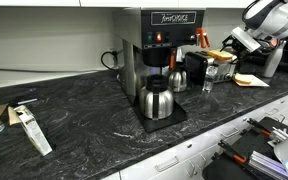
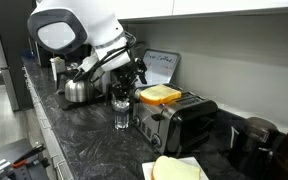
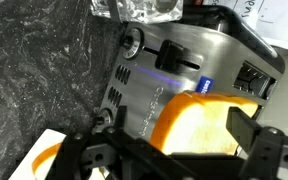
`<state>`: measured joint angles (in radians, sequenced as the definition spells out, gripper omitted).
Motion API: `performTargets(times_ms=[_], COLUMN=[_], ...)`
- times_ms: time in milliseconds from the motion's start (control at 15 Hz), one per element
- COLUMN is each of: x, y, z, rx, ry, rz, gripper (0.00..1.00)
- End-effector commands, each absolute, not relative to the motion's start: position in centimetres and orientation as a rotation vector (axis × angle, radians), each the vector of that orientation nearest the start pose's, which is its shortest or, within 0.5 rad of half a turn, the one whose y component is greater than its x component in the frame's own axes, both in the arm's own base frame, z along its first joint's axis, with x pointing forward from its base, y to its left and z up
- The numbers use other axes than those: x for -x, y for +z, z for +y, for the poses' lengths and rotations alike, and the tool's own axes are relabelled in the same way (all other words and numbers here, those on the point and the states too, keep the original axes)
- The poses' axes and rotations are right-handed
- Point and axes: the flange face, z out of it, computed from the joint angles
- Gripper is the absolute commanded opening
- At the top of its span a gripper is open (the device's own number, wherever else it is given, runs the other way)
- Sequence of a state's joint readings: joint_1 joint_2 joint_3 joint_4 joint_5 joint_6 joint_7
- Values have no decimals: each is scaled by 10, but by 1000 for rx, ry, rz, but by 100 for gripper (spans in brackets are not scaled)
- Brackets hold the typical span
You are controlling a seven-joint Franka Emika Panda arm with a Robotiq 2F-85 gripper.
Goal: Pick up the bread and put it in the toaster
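While wide open, claw (image 2: 134, 76) beside bread (image 2: 160, 95) atop toaster (image 2: 179, 122) on dark marbled kitchen counter (image 2: 79, 130).

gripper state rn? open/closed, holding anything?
Gripper: open, holding nothing. The thin yellowish-brown bread slice sits at the top of the small chrome toaster, beside the gripper.

Bread (image 2: 159, 95) atop toaster (image 2: 184, 125), glass (image 2: 121, 113) beside (btwn toaster & carafe (image 2: 77, 91))
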<state>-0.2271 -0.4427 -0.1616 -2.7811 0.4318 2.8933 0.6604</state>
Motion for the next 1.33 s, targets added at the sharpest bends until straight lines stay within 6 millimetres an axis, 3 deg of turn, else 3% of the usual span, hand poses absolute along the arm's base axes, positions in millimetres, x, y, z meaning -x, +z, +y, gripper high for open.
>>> performTargets(times_ms=[0,467,933,1267], x=[-362,-361,-361,-363], y=[395,395,372,371], z=[-173,-183,-188,-191], rx=[2033,1916,1786,1740], ry=[-668,-726,-700,-722], rz=[1789,1862,1986,2012], gripper=[100,100,100,100])
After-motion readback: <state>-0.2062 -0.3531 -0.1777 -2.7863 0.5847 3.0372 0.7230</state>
